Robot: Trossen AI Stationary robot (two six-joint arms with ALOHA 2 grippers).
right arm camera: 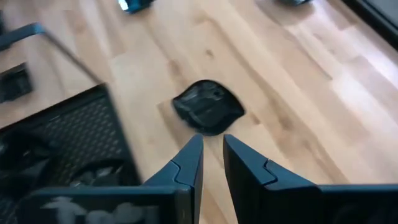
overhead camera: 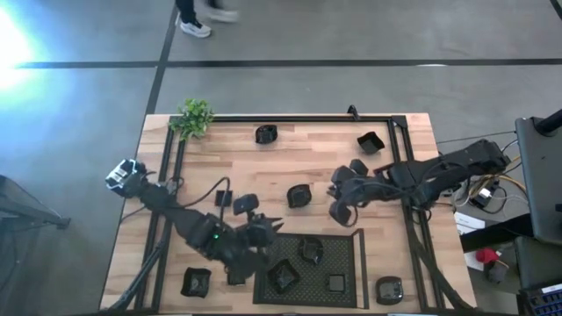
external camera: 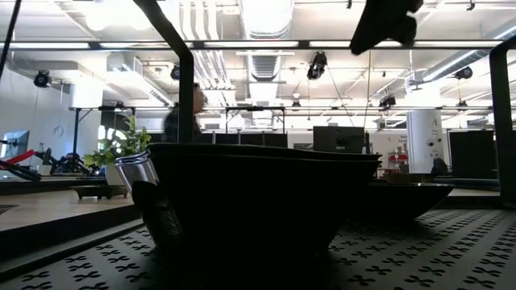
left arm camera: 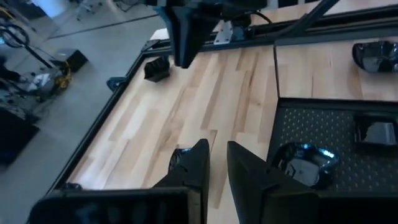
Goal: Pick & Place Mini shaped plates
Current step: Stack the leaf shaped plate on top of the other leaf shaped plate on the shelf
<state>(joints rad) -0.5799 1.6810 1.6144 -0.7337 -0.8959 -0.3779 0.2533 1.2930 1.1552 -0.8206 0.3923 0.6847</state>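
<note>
Several mini shaped plates, small and glossy black, lie about the wooden table; one (overhead camera: 299, 196) (right arm camera: 208, 107) sits mid-table on its base. Three more (overhead camera: 309, 250) (overhead camera: 283, 276) (overhead camera: 335, 283) rest in the black mesh tray (overhead camera: 351, 263). My right gripper (overhead camera: 338, 209) (right arm camera: 211, 146) hovers just right of the mid-table plate, fingers slightly apart and nothing between them. My left gripper (overhead camera: 270, 228) (left arm camera: 216, 155) hangs over the bare wood by the tray's far left corner, also narrowly open and holding nothing. A plate in the tray (left arm camera: 305, 163) lies beside it.
Loose plates lie at the far edge (overhead camera: 266, 133) (overhead camera: 371, 141) and near corners (overhead camera: 195, 281) (overhead camera: 389, 288). A green plant (overhead camera: 194, 117) stands at the far left corner. A black frame rail (overhead camera: 290, 118) borders the table. The mid-table plate lies between the two grippers.
</note>
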